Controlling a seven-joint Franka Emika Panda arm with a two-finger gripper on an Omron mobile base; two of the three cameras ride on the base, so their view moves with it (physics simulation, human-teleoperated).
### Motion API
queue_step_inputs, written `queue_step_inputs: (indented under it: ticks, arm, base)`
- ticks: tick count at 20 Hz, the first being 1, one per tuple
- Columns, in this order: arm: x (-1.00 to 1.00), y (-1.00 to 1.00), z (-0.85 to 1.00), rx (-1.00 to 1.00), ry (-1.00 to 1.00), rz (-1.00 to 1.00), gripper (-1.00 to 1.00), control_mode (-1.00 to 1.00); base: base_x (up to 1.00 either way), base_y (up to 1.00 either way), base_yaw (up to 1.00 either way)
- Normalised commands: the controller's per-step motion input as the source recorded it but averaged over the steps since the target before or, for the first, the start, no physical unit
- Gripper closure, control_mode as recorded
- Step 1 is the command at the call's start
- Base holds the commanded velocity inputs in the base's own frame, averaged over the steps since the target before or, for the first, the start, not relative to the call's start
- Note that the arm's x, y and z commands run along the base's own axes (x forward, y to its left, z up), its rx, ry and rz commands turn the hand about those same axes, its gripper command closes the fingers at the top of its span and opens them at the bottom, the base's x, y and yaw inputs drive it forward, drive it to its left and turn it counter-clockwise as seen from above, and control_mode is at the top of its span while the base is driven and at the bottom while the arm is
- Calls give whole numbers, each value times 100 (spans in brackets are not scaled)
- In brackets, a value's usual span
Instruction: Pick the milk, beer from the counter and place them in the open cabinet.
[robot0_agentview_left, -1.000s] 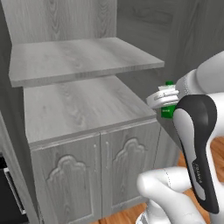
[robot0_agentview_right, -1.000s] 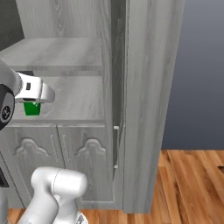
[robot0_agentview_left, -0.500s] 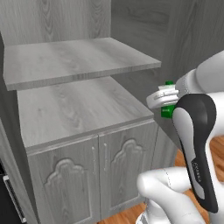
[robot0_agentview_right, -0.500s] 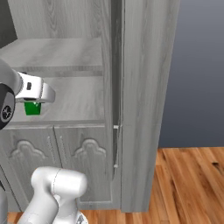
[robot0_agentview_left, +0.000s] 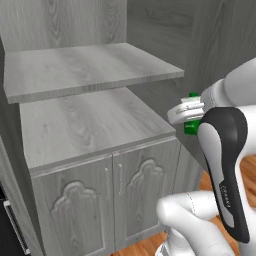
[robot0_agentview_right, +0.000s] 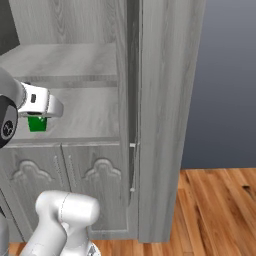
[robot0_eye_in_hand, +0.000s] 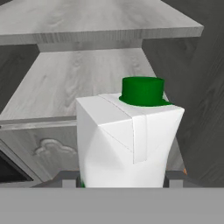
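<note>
The milk (robot0_eye_in_hand: 131, 140), a white carton with a green cap, stands upright between my fingers, and its green lower part (robot0_agentview_left: 191, 128) peeks out under the hand. My gripper (robot0_eye_in_hand: 120, 180) is shut on it and holds it in the air in front of the open cabinet (robot0_agentview_left: 90, 70), near the right end of the lower shelf (robot0_agentview_left: 85, 125). From the right side, the milk (robot0_agentview_right: 36, 123) hangs below the white hand (robot0_agentview_right: 41, 101), level with that shelf (robot0_agentview_right: 85, 112). The beer and the counter are out of view.
An upper shelf (robot0_eye_in_hand: 87, 22) overhangs the lower one. Arched-panel doors (robot0_agentview_left: 105, 200) close the cabinet's base. A tall grey side panel (robot0_agentview_right: 165, 115) stands to the right, with wood floor (robot0_agentview_right: 215, 210) beyond it.
The whole picture has shifted a little, so the base has moved slightly relative to the cabinet. The gripper keeps its hold on the milk in the same place in both base views.
</note>
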Motion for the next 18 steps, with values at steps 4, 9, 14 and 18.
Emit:
queue_step_inputs:
  ticks: [4, 9, 14, 18]
  arm:
    - [-7, 1, 2, 0, -6, 2, 100, -100]
    - [-42, 0, 11, -1, -22, 12, 100, -100]
    - [-58, 13, 56, -4, -31, 9, 100, -100]
    - [0, 0, 18, -12, 1, -1, 100, -100]
  base:
    - [0, 0, 0]
    - [0, 0, 0]
    - [0, 0, 0]
    - [0, 0, 0]
